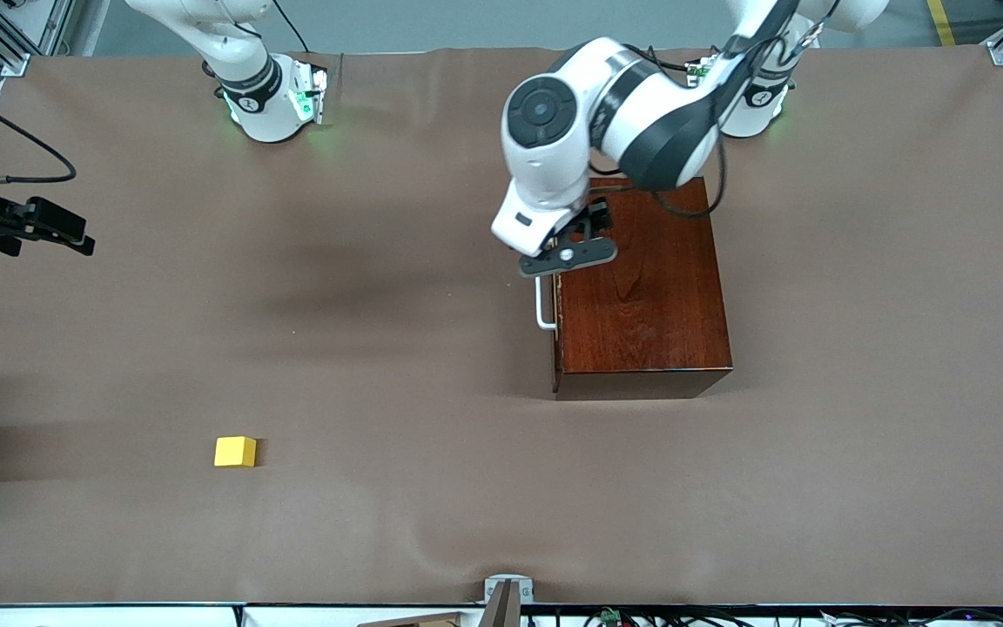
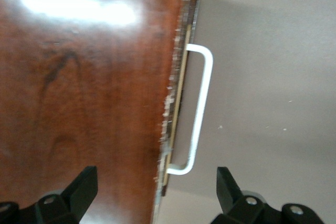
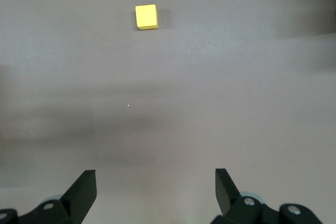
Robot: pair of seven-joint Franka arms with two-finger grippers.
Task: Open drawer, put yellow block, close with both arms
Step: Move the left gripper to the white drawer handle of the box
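Glossy mahogany-coloured wood is making up the one rectangular box (image 1: 645, 287), which is standing on the brown cloth-covered tabletop (image 1: 858, 366) toward the left arm's end. Its drawer (image 2: 181, 85) is seen fully pushed in, so nothing of its inside is being shown and its contents cannot be told. One white loop handle (image 1: 543, 309) is projecting from the drawer front, on the side of the box facing the right arm's end of the tabletop.

One small bright yellow block (image 1: 235, 451) is lying on the tabletop, outside the box and well apart from it, nearer to the front camera and toward the right arm's end.

Two white jointed arms are counted. The left arm's tool (image 1: 568, 256) is being held over the handle edge of the box; in the left wrist view its two black fingers (image 2: 84, 184) are spread wide, one over the box top and one over the cloth, with the handle between them and nothing gripped. The right arm's tool (image 3: 156, 188) is being held up over bare cloth at the right arm's end of the tabletop, away from the block; its fingers (image 3: 84, 187) are likewise spread as wide as they go and nothing is being held, with the block seen ahead of them in the right wrist view.
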